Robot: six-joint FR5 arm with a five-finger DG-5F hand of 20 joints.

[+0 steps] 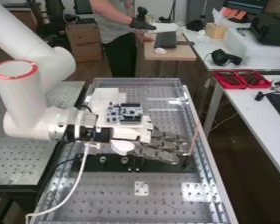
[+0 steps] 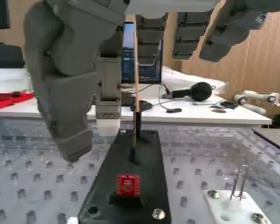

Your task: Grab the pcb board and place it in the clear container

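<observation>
High view: mid-frame, the hand (image 1: 157,153) is open, fingers nearly straight and pointing right, above a black plate (image 1: 157,168) lying left to right.

Wrist view: the red pcb board (image 2: 129,185) stands on that plate, apparently below the hand, its longer side upright, face toward the camera, nearer than the thin rod (image 2: 137,65).

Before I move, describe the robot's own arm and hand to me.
The arm is white, smooth and tubular, with a red ring round one joint's end, black fittings near the wrist and a white cable there. The hand is dark grey, with blocky, segmented fingers.
</observation>
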